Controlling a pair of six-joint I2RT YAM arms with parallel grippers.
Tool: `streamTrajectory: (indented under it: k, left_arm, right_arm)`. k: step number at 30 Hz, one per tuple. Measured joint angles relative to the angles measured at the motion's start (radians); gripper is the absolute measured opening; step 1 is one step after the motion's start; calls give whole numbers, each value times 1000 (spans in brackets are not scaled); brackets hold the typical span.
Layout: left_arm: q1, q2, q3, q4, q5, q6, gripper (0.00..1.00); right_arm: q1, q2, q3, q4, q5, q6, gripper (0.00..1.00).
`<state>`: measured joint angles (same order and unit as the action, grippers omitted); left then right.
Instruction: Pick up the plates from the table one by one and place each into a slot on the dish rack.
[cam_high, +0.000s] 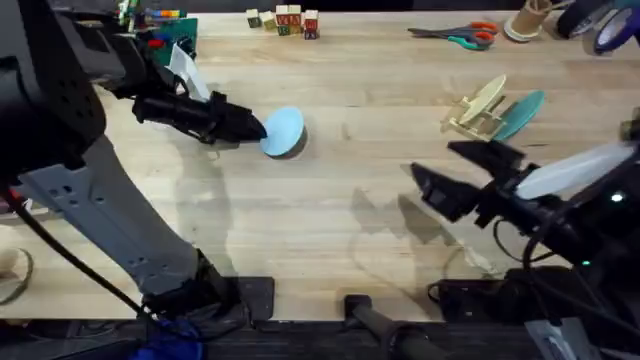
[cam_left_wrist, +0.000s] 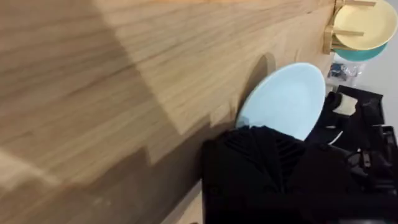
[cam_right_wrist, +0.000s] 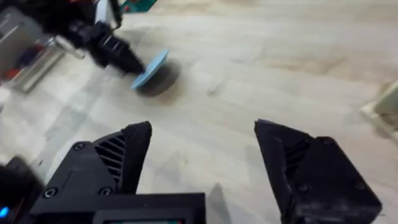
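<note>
Left gripper clamps the light blue plate by its edge, tilted, left of table centre. Right gripper fingers wide, holding nothing. Cream plate and teal plate stand in dish rack, far right.

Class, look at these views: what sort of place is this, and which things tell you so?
Probably a robot practice bench: two arms work over a wooden table, with a dish rack, scissors and letter blocks laid out.
</note>
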<state>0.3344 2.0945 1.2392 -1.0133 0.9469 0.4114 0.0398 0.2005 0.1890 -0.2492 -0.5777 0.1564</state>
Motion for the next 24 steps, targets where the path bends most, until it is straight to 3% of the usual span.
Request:
streamTrajectory:
  k: [6,10,18,24]
  left_arm:
    - [0,0,0,0,0,0,40]
    - [0,0,0,0,0,0,39]
    - [0,0,0,0,0,0,41]
    - [0,0,0,0,0,0,41]
  right_arm:
    - [168,60,-30,-4,41,31,995]
    - [337,138,-33,35,142,43,995]
    - [730,360,-34,255,513,138,995]
    - [885,610,-35,504,750,189,995]
